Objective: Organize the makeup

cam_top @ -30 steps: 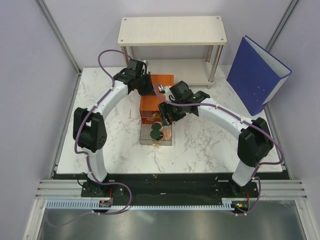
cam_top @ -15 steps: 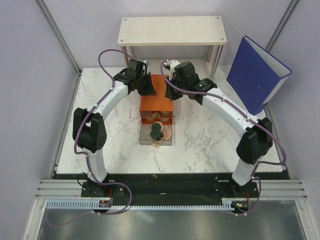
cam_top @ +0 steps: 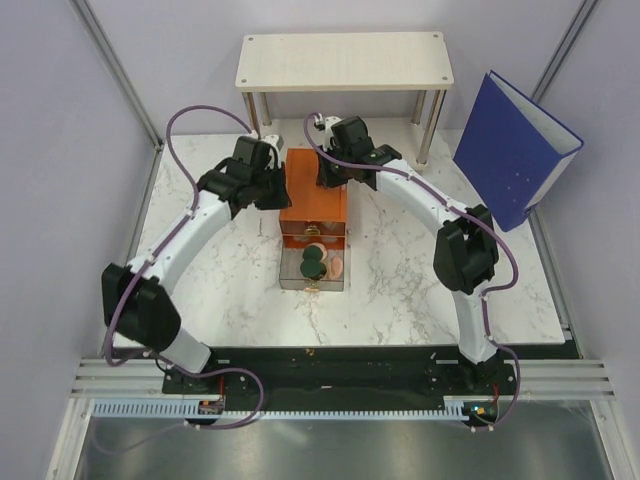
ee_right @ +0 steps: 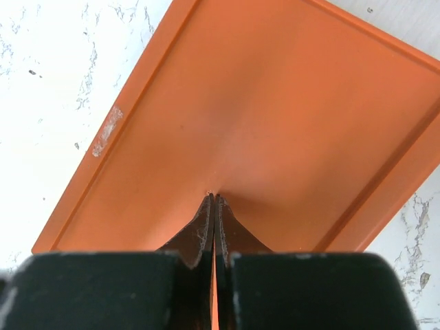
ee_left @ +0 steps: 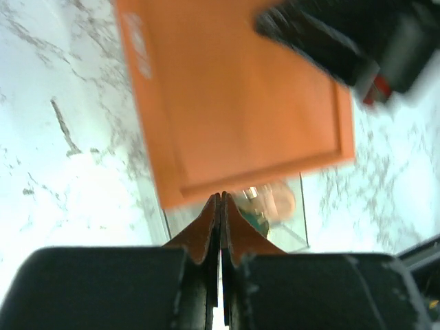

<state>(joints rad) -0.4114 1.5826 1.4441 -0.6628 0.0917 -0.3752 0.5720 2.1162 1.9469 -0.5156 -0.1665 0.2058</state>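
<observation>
An orange box of drawers (cam_top: 313, 200) sits on a marble table (cam_top: 200, 270), its clear bottom drawer (cam_top: 288, 278) pulled out in front. Dark green discs (cam_top: 313, 267) and a peach-pink disc (cam_top: 337, 266) lie side by side in that drawer. The left gripper (ee_left: 221, 203), clenched and empty, hovers just beside the box's left edge. The right gripper (ee_right: 213, 201), also clenched and empty, has its tips against the box's top.

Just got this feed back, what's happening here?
The right gripper is shut and empty, its tips at the top of the orange box. The left gripper, also shut and empty, hovers by the box's edge. A drawer is pulled out, with green and peach discs in it.
</observation>
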